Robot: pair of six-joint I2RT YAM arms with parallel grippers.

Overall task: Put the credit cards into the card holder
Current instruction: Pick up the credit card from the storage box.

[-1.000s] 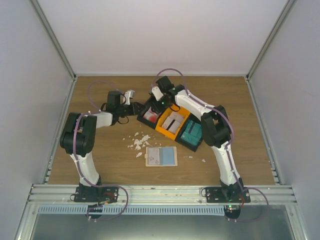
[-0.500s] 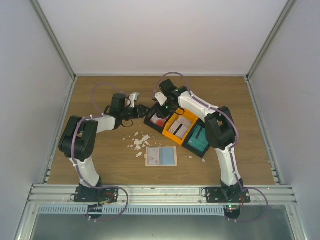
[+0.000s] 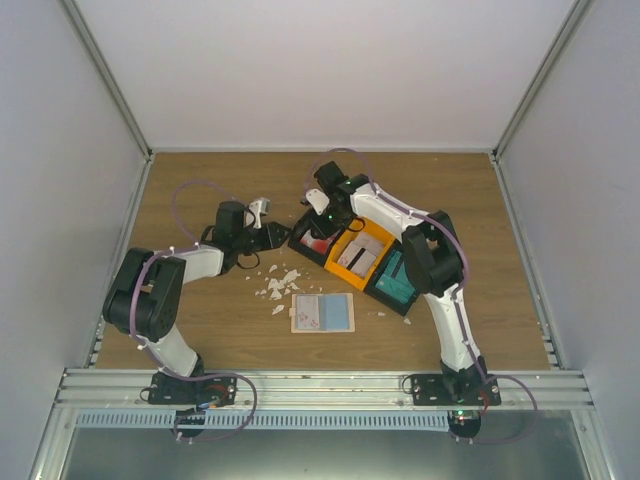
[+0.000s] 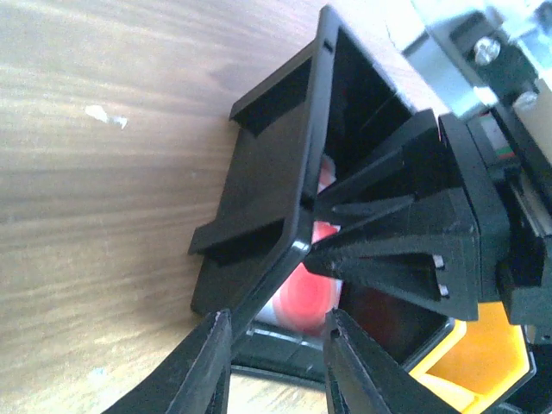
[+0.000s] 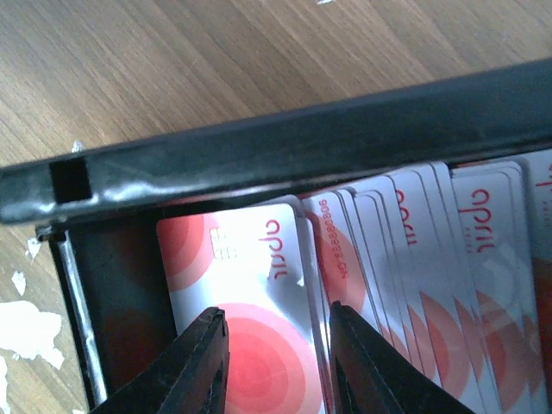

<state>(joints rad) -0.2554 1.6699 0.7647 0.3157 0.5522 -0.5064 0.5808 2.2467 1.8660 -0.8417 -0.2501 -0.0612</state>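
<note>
The credit cards (image 5: 246, 259), white with red blotches, stand stacked in the black end bin of a three-bin tray (image 3: 372, 228). My right gripper (image 5: 278, 315) hangs open over the front card, one finger on each side of its face, gripping nothing. It reaches into that bin (image 3: 318, 226) from the far side. My left gripper (image 4: 276, 317) is open at the tray's left end (image 3: 272, 237), astride the black end wall, with a red card (image 4: 310, 289) beyond it. The card holder (image 3: 322, 312) lies open and flat on the table, nearer the bases, with a pale card and a teal card showing inside.
The tray lies at a slant, its orange middle bin (image 3: 358, 252) holding pale cards and its right bin (image 3: 397, 276) teal ones. White scraps (image 3: 278, 283) are scattered between the tray and the card holder. Grey walls enclose the wooden table (image 3: 200, 330).
The tray has slid a little to the right. My left gripper has moved in to the tray's left end, and that arm's elbow has swung out left. The right jaws have narrowed over the cards.
</note>
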